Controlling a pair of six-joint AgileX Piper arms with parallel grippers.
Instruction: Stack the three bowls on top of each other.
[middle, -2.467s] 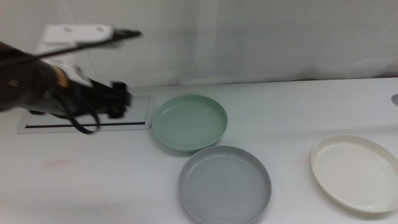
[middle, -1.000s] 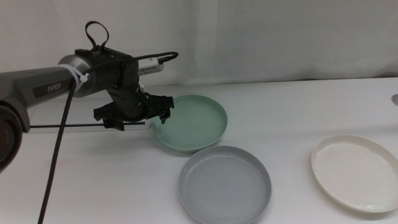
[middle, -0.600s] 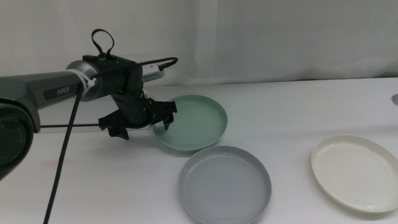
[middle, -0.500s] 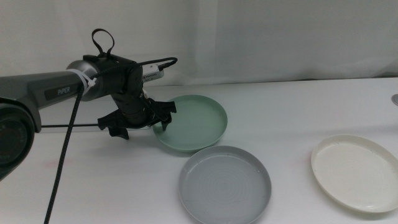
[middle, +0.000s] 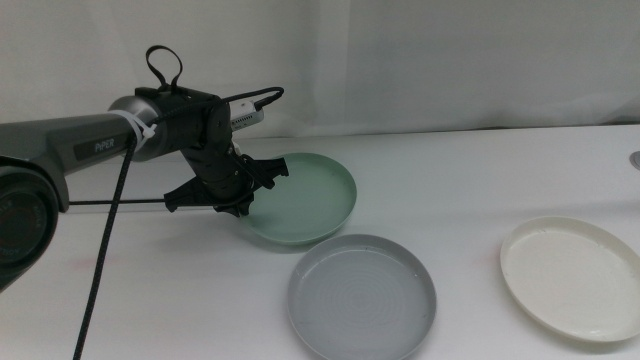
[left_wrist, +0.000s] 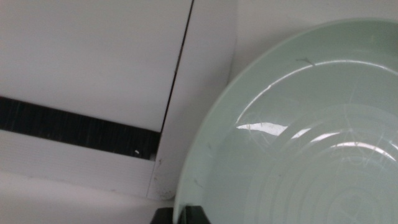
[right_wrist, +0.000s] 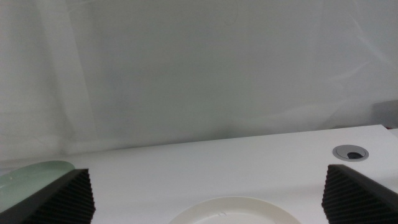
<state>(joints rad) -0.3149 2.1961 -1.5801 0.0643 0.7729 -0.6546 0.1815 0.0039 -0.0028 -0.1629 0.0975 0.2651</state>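
Note:
The mint green bowl (middle: 310, 198) sits at the table's middle back, and my left gripper (middle: 243, 192) is shut on its left rim. In the left wrist view the green bowl (left_wrist: 298, 143) fills the right side of the frame, with the left gripper (left_wrist: 180, 215) pinched on its edge and only the jaw tips showing. The grey bowl (middle: 362, 296) lies flat just in front of the green one. At the right lies the white bowl (middle: 574, 277). My right gripper (right_wrist: 205, 171) is out of the middle view; it is held open and level, short of the white bowl (right_wrist: 230, 213), and the green bowl (right_wrist: 31, 172) shows at one edge.
A flat white panel (middle: 90, 203) with a black slot lies behind the left arm, also close by as the panel (left_wrist: 93, 62) in the left wrist view. A round cable grommet (right_wrist: 350, 152) is set in the table's far right. A white curtain closes the back.
The left arm swung in from the left, reached the green bowl's left rim and closed on it. The bowl has shifted slightly left; grey and white bowls have not moved.

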